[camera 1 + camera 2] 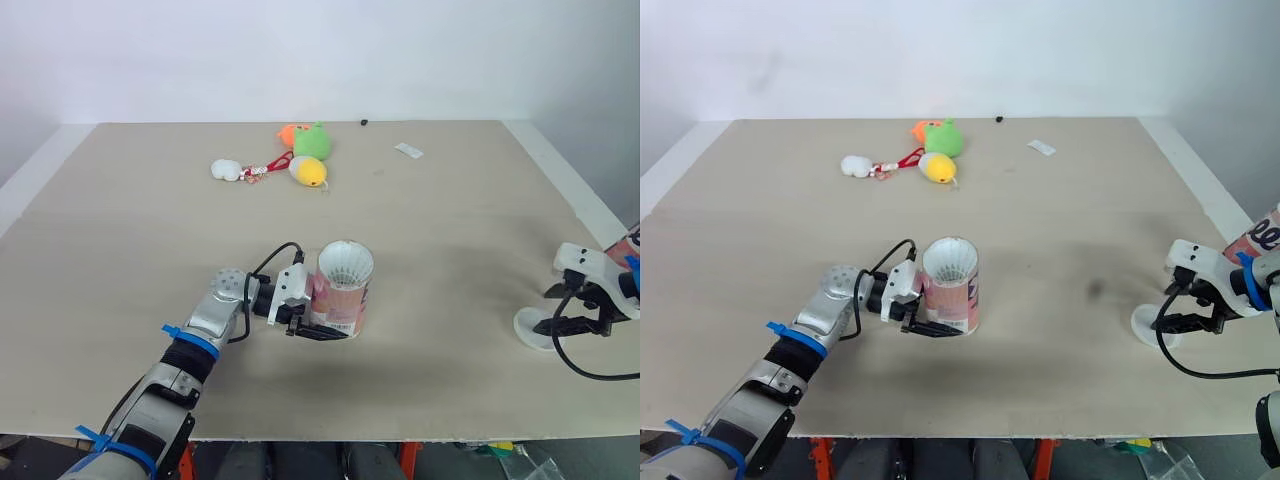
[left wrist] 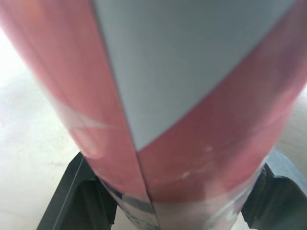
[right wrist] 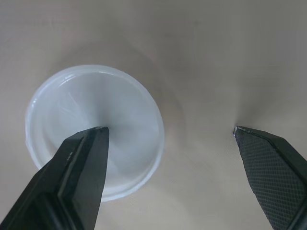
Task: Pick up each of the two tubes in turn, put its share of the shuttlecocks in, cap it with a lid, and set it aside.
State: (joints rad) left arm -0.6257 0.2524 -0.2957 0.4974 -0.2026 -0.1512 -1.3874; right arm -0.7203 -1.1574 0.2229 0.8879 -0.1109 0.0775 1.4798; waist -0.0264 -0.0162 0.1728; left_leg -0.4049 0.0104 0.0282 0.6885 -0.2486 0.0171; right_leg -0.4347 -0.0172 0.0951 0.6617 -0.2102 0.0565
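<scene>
A pink and grey tube (image 1: 340,300) stands upright on the table (image 1: 450,230) near the front middle, and the white feathers of a shuttlecock (image 1: 345,265) fill its open top. My left gripper (image 1: 322,330) is shut on the tube's lower part; in the left wrist view the tube (image 2: 168,96) sits between the black fingers (image 2: 72,201). A white round lid (image 3: 110,110) lies flat on the table near the right edge. My right gripper (image 3: 170,132) hangs open just above it, one finger over the lid and the other over bare table. Part of another pink tube (image 1: 1262,237) shows at the right edge.
Small plush toys lie at the back middle: a green and orange one (image 1: 312,140), a yellow one (image 1: 308,171) and a white one (image 1: 226,169). A white tag (image 1: 408,151) and a small black object (image 1: 365,122) lie near the far edge.
</scene>
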